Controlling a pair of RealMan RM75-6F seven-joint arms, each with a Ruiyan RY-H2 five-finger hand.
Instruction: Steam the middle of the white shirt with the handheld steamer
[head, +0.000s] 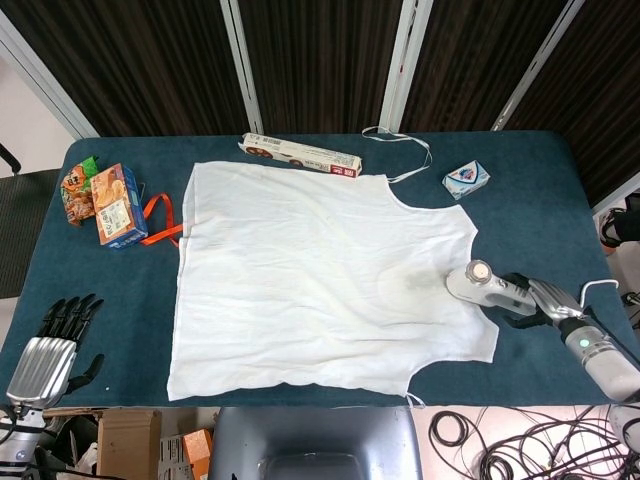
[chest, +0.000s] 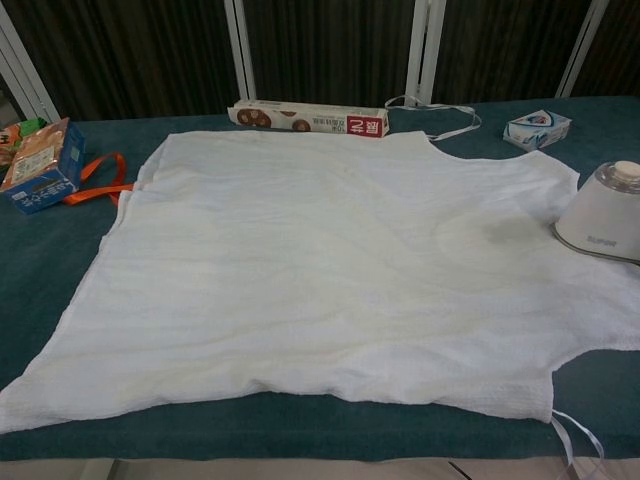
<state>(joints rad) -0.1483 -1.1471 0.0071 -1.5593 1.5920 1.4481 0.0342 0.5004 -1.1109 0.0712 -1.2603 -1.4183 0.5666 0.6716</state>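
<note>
The white shirt (head: 320, 270) lies spread flat on the blue table (head: 530, 215), and the chest view shows it too (chest: 330, 260). The white handheld steamer (head: 476, 280) stands on the shirt's right edge, beside a faint greyish patch (head: 405, 280); its head also shows at the chest view's right edge (chest: 605, 215). My right hand (head: 540, 302) has its fingers still open around the steamer's dark handle from the right. My left hand (head: 52, 345) hangs off the table's front left corner, fingers straight and apart, holding nothing.
A long biscuit box (head: 300, 154) and a white ribbon (head: 400, 140) lie behind the shirt. A small blue-white pack (head: 466, 179) sits at the back right. On the left are a snack box (head: 118, 205), a snack bag (head: 78, 185) and an orange strap (head: 160, 220).
</note>
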